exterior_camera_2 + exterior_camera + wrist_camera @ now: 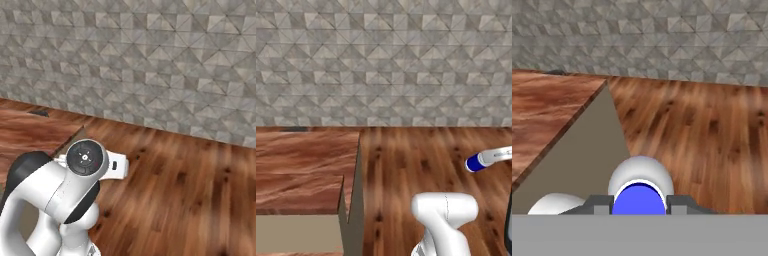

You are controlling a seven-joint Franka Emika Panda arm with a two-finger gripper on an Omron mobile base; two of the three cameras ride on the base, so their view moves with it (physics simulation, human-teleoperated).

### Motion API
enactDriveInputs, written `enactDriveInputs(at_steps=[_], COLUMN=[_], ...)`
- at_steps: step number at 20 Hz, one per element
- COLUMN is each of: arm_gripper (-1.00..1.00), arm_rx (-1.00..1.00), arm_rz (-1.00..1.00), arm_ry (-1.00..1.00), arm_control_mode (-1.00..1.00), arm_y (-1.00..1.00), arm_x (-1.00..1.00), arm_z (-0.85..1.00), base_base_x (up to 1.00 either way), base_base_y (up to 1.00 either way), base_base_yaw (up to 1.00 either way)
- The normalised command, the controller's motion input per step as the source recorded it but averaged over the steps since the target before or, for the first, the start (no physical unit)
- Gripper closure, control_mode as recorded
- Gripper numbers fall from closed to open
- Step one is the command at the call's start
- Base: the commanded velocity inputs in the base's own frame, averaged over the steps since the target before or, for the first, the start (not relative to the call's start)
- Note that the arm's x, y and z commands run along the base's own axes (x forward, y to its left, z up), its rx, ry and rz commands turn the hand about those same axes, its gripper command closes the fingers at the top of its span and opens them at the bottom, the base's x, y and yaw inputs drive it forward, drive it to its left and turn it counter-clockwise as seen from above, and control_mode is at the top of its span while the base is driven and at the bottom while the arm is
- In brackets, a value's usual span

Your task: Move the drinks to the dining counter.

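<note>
Even flat render light, soft low-res edges.

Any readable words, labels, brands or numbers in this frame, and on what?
None readable.
Blue-and-white bottle held in the gripper: plain blue band, no lettering visible.
Dining counter, wood floor and tiled wall: pattern only, no text.

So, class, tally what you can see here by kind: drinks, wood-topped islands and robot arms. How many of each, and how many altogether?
Drinks: 1, the blue-and-white bottle held between the jaws
Wood-topped islands: 1, the beige island
Robot arms: 1, the white arm
Total: 3
</note>
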Motion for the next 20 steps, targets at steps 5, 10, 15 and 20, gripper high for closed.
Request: enactDriveInputs(at_steps=[5,10,15,20], arm_gripper=[1.0,1.0,1.0,1.0], arm_rx=[0.0,0.0,0.0,0.0], arm_rz=[0.0,0.0,0.0,0.0], arm_ry=[0.0,0.0,0.0,0.0], arm_control_mode=[1.0,1.0,1.0,1.0], arm_y=[0.0,0.0,0.0,0.0], arm_x=[0.0,0.0,0.0,0.0], arm_z=[0.0,0.0,0.0,0.0], base_base_x=[0.0,0.06,0.15,0.27], base_base_y=[0.0,-0.07,-0.24,-0.25], base_base_yaw=[0.48,0.49,0.49,0.46])
